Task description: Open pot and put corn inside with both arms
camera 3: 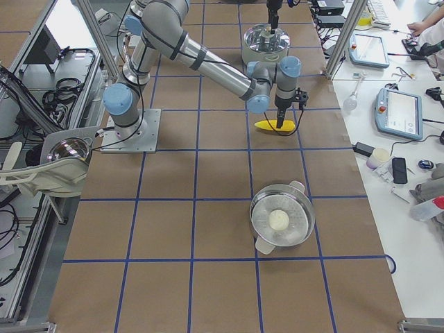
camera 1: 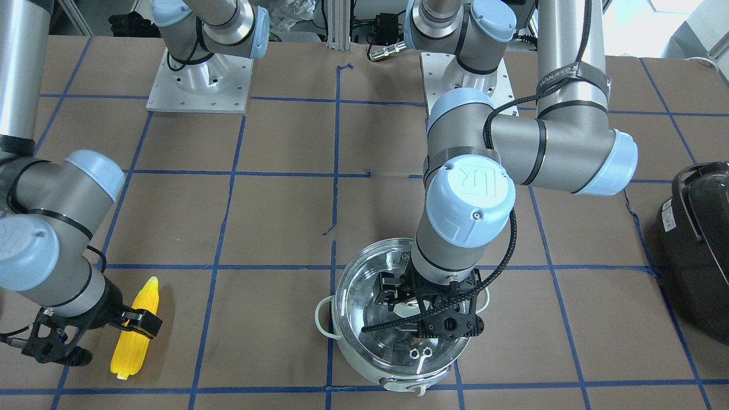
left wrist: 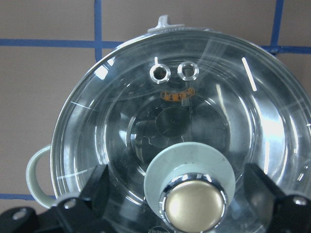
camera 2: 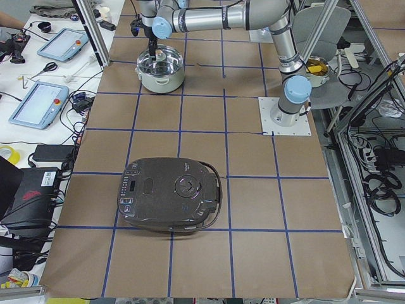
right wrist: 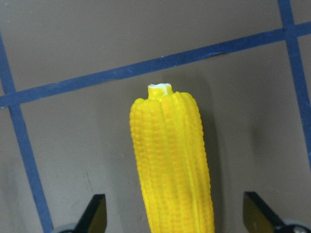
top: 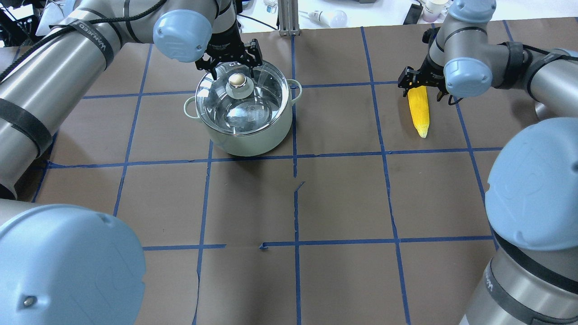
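Observation:
The pot (top: 244, 135) stands near the top of the overhead view, a little left of centre, its glass lid (top: 253, 106) shut on it, with the brass knob (top: 237, 81) on top. My left gripper (top: 231, 67) is open just above the lid; in the left wrist view its fingers (left wrist: 97, 189) stand on either side of the knob (left wrist: 194, 206), apart from it. The yellow corn (top: 419, 110) lies flat on the table at the far right. My right gripper (top: 420, 85) is open over one end of it. In the right wrist view, the corn (right wrist: 170, 160) lies between the spread fingers (right wrist: 95, 216), untouched.
A large black appliance (camera 1: 697, 250) sits on the table beyond my left arm. A second steel pot (camera 3: 281, 218) with a white round thing in it stands near the table's right end. Blue tape lines grid the brown table (top: 343, 198). Two arm base plates (camera 1: 199, 80) are at the robot's edge.

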Controlling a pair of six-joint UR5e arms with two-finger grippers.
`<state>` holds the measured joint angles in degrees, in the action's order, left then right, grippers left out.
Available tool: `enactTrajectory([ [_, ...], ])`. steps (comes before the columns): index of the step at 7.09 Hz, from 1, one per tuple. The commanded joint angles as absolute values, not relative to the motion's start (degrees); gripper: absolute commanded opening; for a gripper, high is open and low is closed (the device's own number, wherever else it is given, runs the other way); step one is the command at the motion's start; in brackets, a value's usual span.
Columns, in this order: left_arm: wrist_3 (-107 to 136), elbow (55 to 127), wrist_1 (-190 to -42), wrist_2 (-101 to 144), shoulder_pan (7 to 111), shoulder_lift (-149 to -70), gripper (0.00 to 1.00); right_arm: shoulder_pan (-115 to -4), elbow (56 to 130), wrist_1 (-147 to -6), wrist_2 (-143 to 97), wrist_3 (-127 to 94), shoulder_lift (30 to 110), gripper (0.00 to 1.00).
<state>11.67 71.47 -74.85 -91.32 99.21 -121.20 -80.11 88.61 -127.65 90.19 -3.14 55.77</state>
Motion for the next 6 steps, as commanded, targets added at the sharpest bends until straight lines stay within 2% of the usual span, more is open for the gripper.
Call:
enactTrajectory([
  [1,11.9,72.2,-74.9,-90.8,99.4,-121.2,0.73,-80.2,89.1,-129.1,90.4,-3.3,53.1,1.00],
  [2,11.9,72.2,-75.1,-90.4,99.4,-121.1,0.56,-80.2,88.9,-129.1,90.2,-3.3,52.7,1.00],
  [3,11.9,72.2,-75.1,-90.1,99.4,-121.0,0.38,-80.2,88.8,-128.9,90.2,-3.1,52.9,0.45],
  [4,11.9,72.0,-75.2,-89.9,99.4,-120.3,0.14,-80.1,88.6,-128.9,90.7,-0.9,53.3,0.00],
  [5,11.9,71.6,-75.4,-88.6,99.4,-119.7,0.02,-80.1,88.5,-128.2,90.9,1.0,54.8,0.00],
  [6,11.9,71.5,-75.6,-88.5,99.4,-118.6,0.00,-80.2,88.4,-124.0,90.7,1.1,59.0,0.00],
])
